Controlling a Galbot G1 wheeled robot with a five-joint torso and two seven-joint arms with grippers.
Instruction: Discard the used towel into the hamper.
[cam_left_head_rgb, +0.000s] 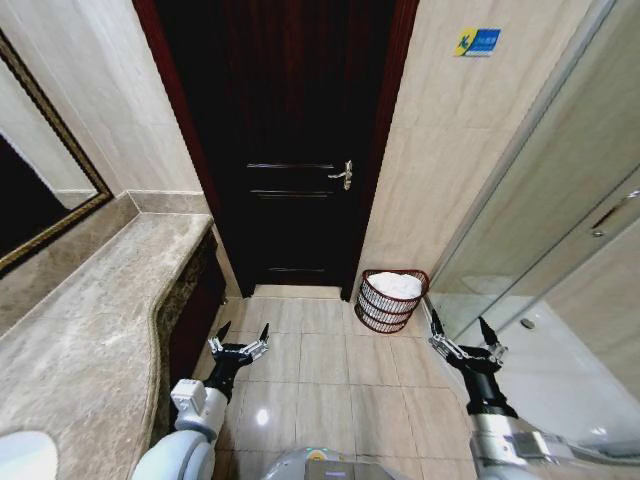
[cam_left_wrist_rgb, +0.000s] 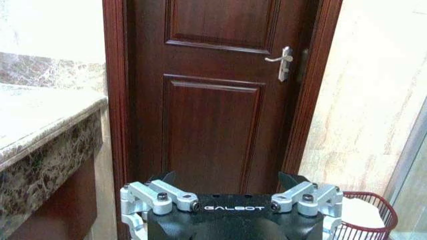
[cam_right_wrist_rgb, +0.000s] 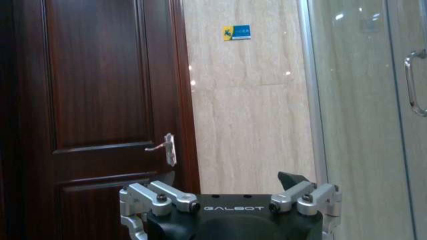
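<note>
The hamper (cam_left_head_rgb: 378, 314) is a small round reddish-brown wire basket standing on the floor tiles by the wall, right of the door. A white towel (cam_left_head_rgb: 396, 284) lies bunched inside it, filling its top. In the left wrist view the hamper (cam_left_wrist_rgb: 383, 210) and the towel (cam_left_wrist_rgb: 360, 212) appear past the fingers. My left gripper (cam_left_head_rgb: 243, 338) hangs open and empty over the floor beside the counter. My right gripper (cam_left_head_rgb: 460, 330) is open and empty too, just right of the hamper and nearer to me. Each wrist view has its own open gripper (cam_left_wrist_rgb: 230, 179) (cam_right_wrist_rgb: 230, 179) at the near edge.
A dark wooden door (cam_left_head_rgb: 290, 150) with a metal handle (cam_left_head_rgb: 344, 175) stands shut straight ahead. A marble counter (cam_left_head_rgb: 90, 310) and a framed mirror (cam_left_head_rgb: 40, 190) line the left side. The glass shower enclosure (cam_left_head_rgb: 560, 240) runs along the right. Tiled floor (cam_left_head_rgb: 320, 370) lies between.
</note>
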